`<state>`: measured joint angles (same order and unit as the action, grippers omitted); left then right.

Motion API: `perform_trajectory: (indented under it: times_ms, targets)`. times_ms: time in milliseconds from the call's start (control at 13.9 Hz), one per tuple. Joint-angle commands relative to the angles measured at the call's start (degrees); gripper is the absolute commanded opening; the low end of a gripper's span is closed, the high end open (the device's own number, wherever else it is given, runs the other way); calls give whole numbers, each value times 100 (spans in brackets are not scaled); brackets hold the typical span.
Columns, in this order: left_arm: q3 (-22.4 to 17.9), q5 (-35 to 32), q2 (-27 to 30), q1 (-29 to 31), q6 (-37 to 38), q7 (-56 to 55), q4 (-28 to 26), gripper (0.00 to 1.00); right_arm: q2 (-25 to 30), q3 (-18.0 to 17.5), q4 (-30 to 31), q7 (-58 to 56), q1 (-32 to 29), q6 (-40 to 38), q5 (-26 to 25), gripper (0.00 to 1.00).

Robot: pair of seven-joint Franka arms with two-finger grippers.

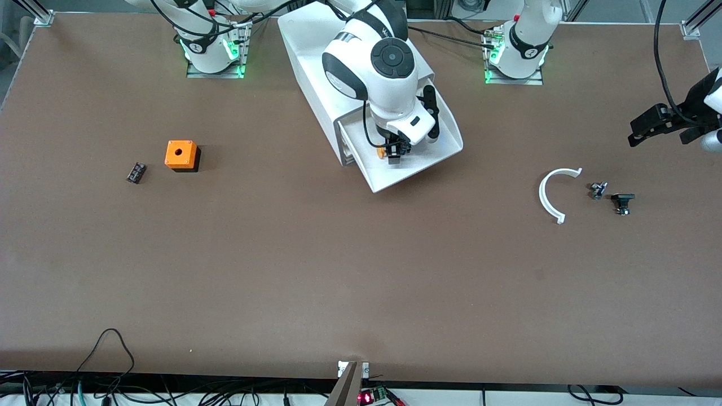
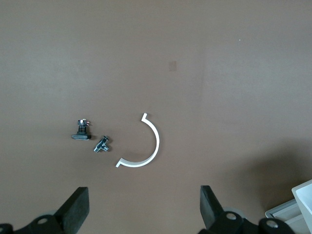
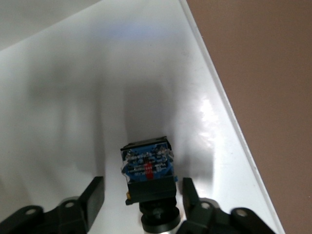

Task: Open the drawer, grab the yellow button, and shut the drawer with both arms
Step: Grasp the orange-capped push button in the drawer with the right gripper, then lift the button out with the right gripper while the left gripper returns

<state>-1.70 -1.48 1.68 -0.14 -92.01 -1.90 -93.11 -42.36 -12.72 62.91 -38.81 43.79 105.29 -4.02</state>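
The right gripper (image 3: 141, 195), jaws apart, straddles the button (image 3: 147, 170) lying in the open drawer (image 1: 420, 160), a light, rigid, slick part best pinched across its flat black body, while the left gripper (image 2: 141, 207) waits open above the table (image 1: 338, 270).

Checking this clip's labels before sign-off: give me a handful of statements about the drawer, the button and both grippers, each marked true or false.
1. The drawer is pulled out of the cabinet. True.
2. The right gripper is over the orange cube. False: it is in the open drawer, fingers open on either side of the button.
3. The button is lifted clear of the drawer. False: it sits on the tray floor, not yet clamped.
4. The left gripper is open above the table near the white curved piece. True.
5. The left gripper holds a small black part. False: it is empty; the parts lie on the table.
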Motion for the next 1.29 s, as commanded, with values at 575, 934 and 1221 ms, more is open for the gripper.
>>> perform_trajectory:
  times_ms: [575, 934, 1221]
  targets:
    - [178, -54, -246, -162, -132, -459, 241, 100, 17, -28, -236, -206, 78, -123, -170, 25]
    - [520, 245, -589, -390, -1070, -1697, -232, 100, 499, -37, -96, -145, -298, -88, 40, 21]
    - [960, 412, -887, -539, -2099, -3094, -857, 100, 1194, -28, 493, 47, -1274, -26, 366, 21]
